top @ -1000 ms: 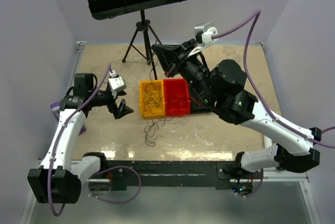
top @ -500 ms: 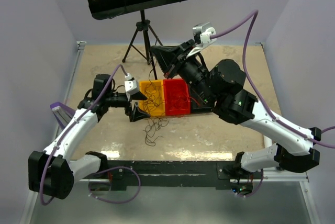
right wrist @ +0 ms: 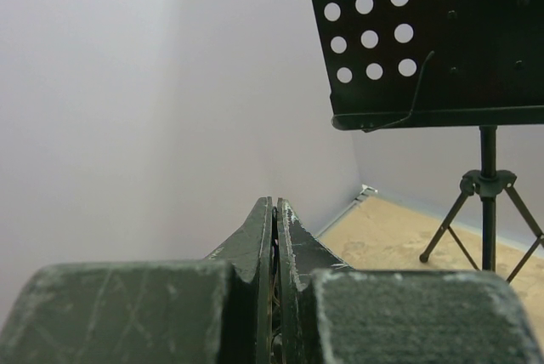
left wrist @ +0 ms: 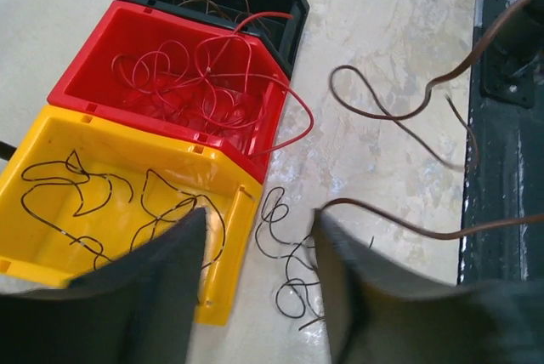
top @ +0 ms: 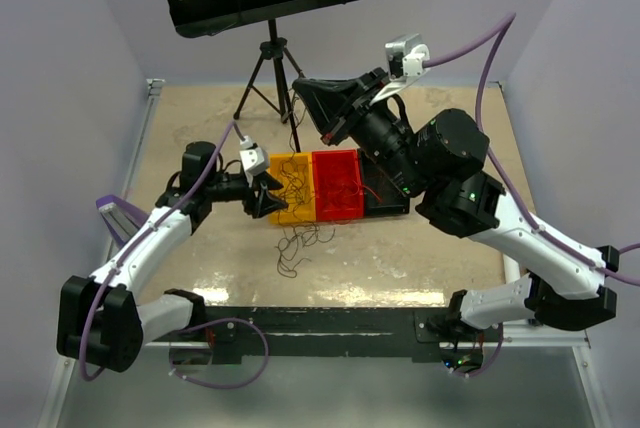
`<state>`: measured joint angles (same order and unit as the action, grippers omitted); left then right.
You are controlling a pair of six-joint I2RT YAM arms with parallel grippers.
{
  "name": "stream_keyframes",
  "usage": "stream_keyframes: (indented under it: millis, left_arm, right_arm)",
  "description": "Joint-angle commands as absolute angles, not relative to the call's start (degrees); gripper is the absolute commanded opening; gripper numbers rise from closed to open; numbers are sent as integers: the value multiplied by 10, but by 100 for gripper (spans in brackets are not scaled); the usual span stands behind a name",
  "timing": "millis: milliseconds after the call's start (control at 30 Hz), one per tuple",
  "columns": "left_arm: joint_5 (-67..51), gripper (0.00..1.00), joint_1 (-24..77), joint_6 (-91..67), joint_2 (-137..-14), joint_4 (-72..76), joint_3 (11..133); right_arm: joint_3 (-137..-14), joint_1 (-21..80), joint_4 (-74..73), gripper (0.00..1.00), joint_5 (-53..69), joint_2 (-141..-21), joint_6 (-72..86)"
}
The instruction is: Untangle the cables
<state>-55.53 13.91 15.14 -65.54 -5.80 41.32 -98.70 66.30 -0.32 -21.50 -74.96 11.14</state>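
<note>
Three bins [left wrist: 127,147]; cables [left wrist: 204,83], maybe a dozen.

Robotics lab cell
Pale walls [top: 60,48] box a beige table [top: 420,248]; left arm [top: 150,243] and right arm [top: 530,243] bolted at its near edge.

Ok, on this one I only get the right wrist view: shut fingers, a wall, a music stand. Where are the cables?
Observer: Mostly in bins mid-table: black wires in the yellow bin, red wires in the red bin beside it.
Operator: Any left outside?
Observer: Yes, a dark tangle lies on the table in front of the yellow bin.
Operator: And the left gripper?
Observer: The left gripper hovers by the yellow bin's near left corner, jaws apart, nothing held that I can see.
</note>
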Motion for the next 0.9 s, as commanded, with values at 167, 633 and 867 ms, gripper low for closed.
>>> stream_keyframes:
  millis: [167,633,867]
  left_arm:
    - [-577,0,142,144,-667,-25,410]
    - [-402,0,139,302,-603,-156,400]
    - [-334,0,139,356,-601,-221,410]
  right_arm:
    - [-1042,662,-19,0,-217,-730,106]
    - [-1259,662,-98,0,-329,-744,-22]
    - [-1296,661,-96,0,-366,-734,-58]
